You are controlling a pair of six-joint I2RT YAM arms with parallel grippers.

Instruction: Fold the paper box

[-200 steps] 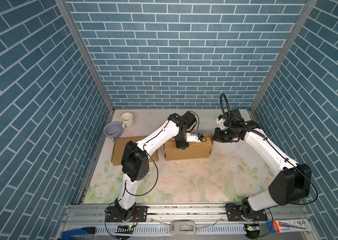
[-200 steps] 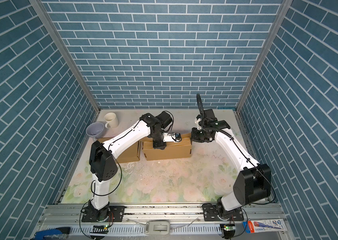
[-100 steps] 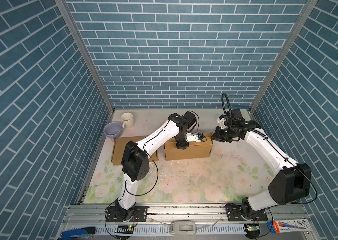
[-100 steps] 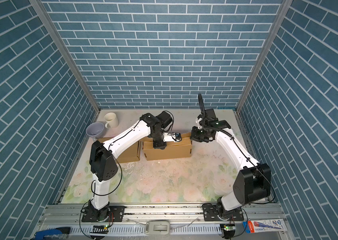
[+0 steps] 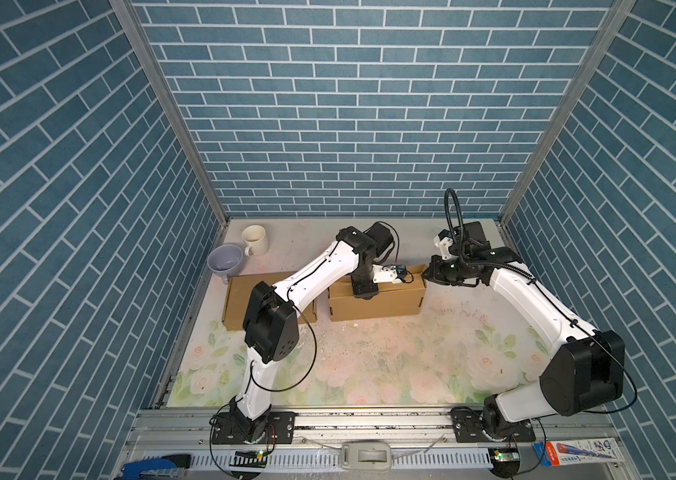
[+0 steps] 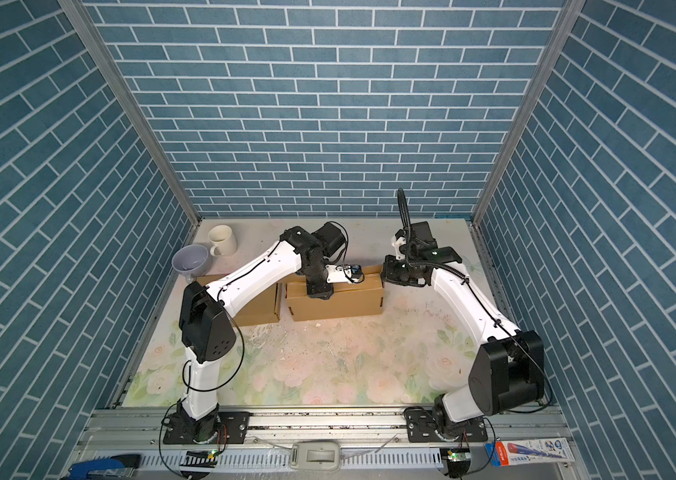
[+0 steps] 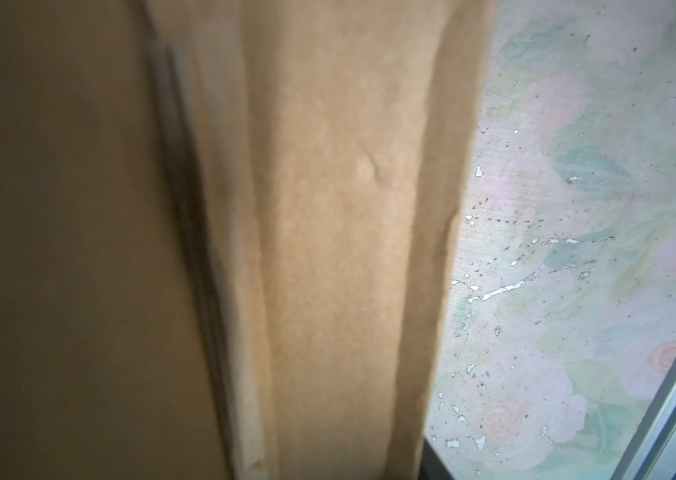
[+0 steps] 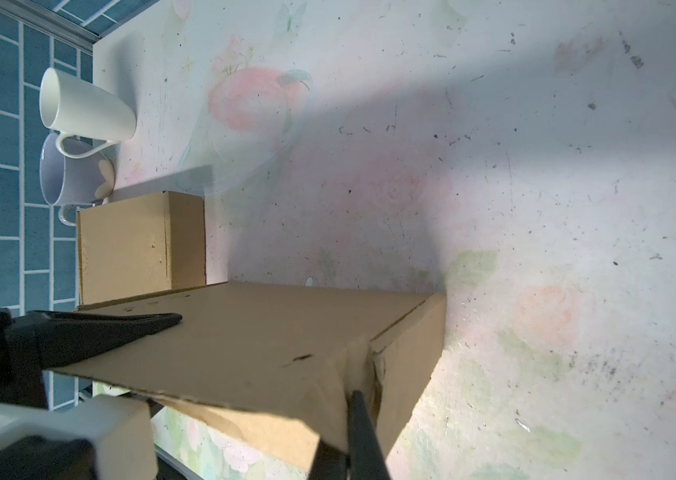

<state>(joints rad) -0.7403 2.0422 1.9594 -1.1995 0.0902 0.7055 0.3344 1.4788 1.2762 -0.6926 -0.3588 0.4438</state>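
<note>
Left arm (image 5: 319, 270) and right arm (image 5: 531, 299) — white shells, black joints, looping black cables, black fingers (image 8: 365, 444).

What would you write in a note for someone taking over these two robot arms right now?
Left gripper: on top of the paper box, one finger pointing down along the outside of its upright back panel. It is partly open.
Right gripper: shut, its tip against the box's right end corner.
Things: the paper box is mid-table, with a second cardboard box on its left in both top views.
Done: walls up.
Left: the lid still stands up, not yet folded over the top. Probably fold it down and press it home, then back both arms away.
</note>
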